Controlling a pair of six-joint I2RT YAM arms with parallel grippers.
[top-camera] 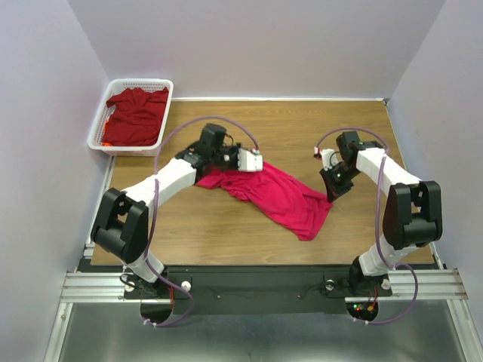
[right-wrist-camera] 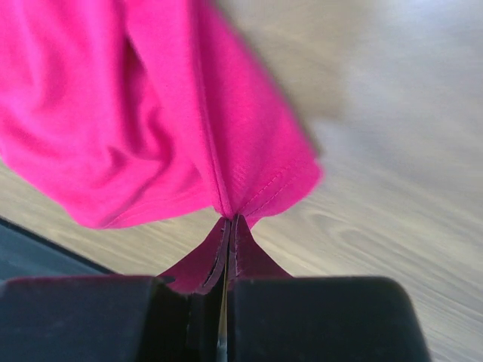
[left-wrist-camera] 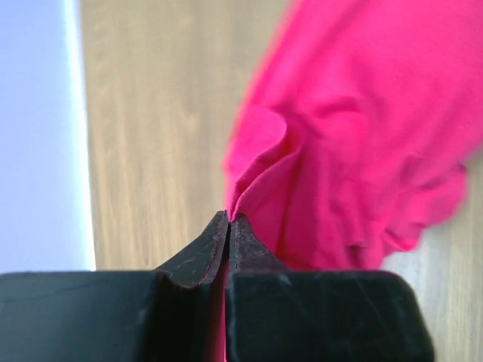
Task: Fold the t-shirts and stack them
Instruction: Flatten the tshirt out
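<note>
The bright pinkish-red t-shirt point(top-camera: 275, 194) lies crumpled and stretched across the middle of the table. My left gripper point(top-camera: 205, 175) is at its left end. In the left wrist view that gripper point(left-wrist-camera: 229, 217) is shut on an edge of the t-shirt point(left-wrist-camera: 362, 136), with pink cloth showing between the jaws. My right gripper point(top-camera: 330, 194) is at the right end. Seen from the right wrist, the gripper point(right-wrist-camera: 230, 219) is shut on a stitched hem corner of the t-shirt point(right-wrist-camera: 151, 113). The darker maroon t-shirt point(top-camera: 136, 115) lies bunched in the basket.
The white mesh basket point(top-camera: 102, 130) stands at the table's back left corner, against the left wall. Bare wooden tabletop point(top-camera: 226, 234) runs between the shirt and the arm bases. Walls close in the table on the left, back and right.
</note>
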